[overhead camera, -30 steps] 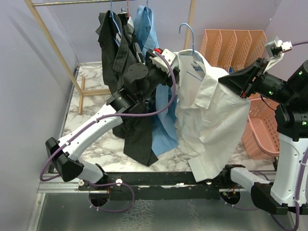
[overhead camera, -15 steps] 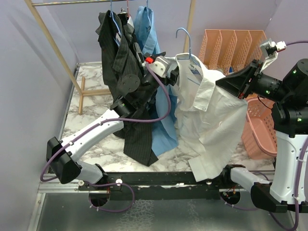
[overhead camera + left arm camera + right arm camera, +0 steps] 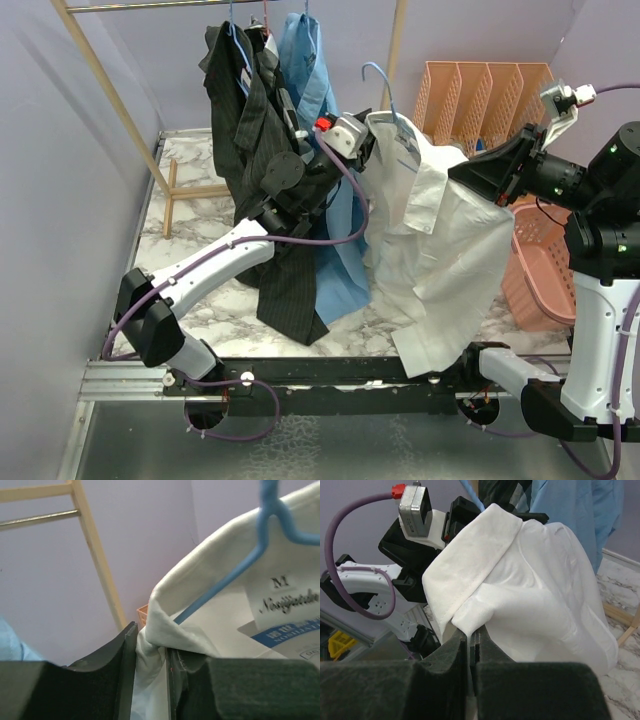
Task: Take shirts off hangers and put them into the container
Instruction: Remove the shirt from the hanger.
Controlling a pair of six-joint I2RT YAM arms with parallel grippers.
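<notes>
The white shirt (image 3: 440, 250) hangs on a light blue wire hanger (image 3: 385, 85) held up between the two arms, off the rack. My left gripper (image 3: 372, 140) is at its collar. In the left wrist view its jaws (image 3: 151, 665) stand shut on a fold of the white collar (image 3: 165, 625), with the hanger's wire (image 3: 235, 575) just above. My right gripper (image 3: 458, 172) pinches the shirt's shoulder; in its own view the fingers (image 3: 471, 640) are shut on a fold of the white cloth (image 3: 540, 580). The salmon-pink basket (image 3: 545, 270) sits low on the right, partly behind the right arm.
A black pinstriped shirt (image 3: 285, 270) and a light blue shirt (image 3: 305, 60) hang from the wooden rack (image 3: 110, 90) behind my left arm. A peach file organizer (image 3: 485, 90) stands at the back right. Purple walls close in the left and back.
My left gripper has moved up and right to the collar and closed on it. The hanger and collar have shifted slightly left. The right gripper keeps its grip and has stayed at about the same height.
</notes>
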